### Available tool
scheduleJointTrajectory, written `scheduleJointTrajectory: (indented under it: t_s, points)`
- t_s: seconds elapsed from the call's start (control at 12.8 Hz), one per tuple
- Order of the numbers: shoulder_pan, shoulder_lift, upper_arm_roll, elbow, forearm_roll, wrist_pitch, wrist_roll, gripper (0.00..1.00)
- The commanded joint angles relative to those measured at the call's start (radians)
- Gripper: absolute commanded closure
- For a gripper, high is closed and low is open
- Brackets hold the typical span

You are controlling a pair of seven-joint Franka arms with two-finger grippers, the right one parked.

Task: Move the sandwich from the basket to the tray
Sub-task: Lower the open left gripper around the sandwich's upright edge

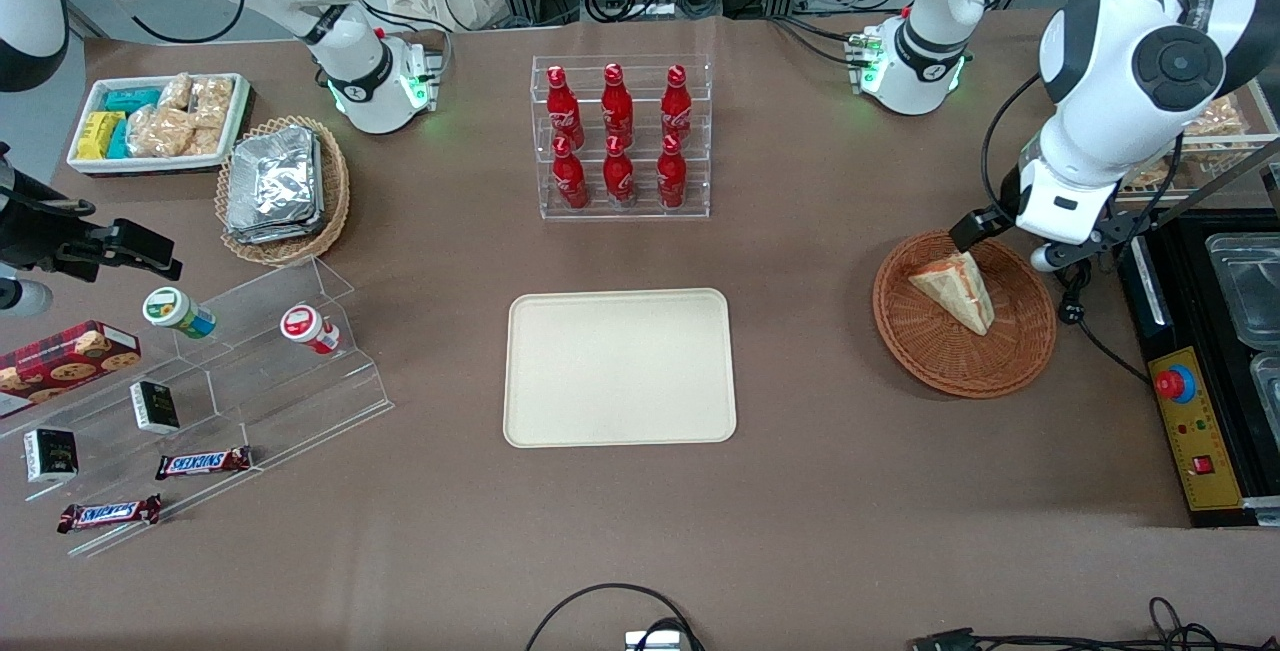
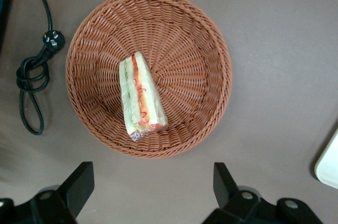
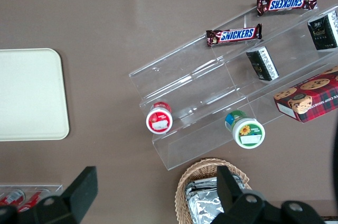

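Your left arm's gripper [image 2: 150, 189], above the basket [image 1: 964, 315], wears black wedge-shaped fingers [image 2: 79, 184] on a glossy white, black-jointed arm with trailing black cable.

Front view high above the table, left wrist view straight down over basket [image 2: 148, 73], both sharing it

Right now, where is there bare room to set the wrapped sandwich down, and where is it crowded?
The flat cream-beige plastic tray is bare. Bare brown table runs between it and the round reddish-brown wicker basket, where the triangular clear-wrapped sandwich lies. The open left gripper hangs above the basket. Toward the parked arm's end, the clear acrylic snack steps are crowded.
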Motion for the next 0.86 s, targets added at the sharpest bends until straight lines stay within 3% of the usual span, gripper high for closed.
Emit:
scheduleJointTrajectory:
  t_s: [0.0,0.39,0.78]
  points:
    - [0.019,-0.041,0.002,-0.099,-0.002,0.088,-0.054,0.00]
    - [0.019,-0.027,0.002,-0.217,-0.002,0.269,-0.191,0.00]
    - [0.019,0.045,0.002,-0.243,-0.002,0.343,-0.292,0.00]
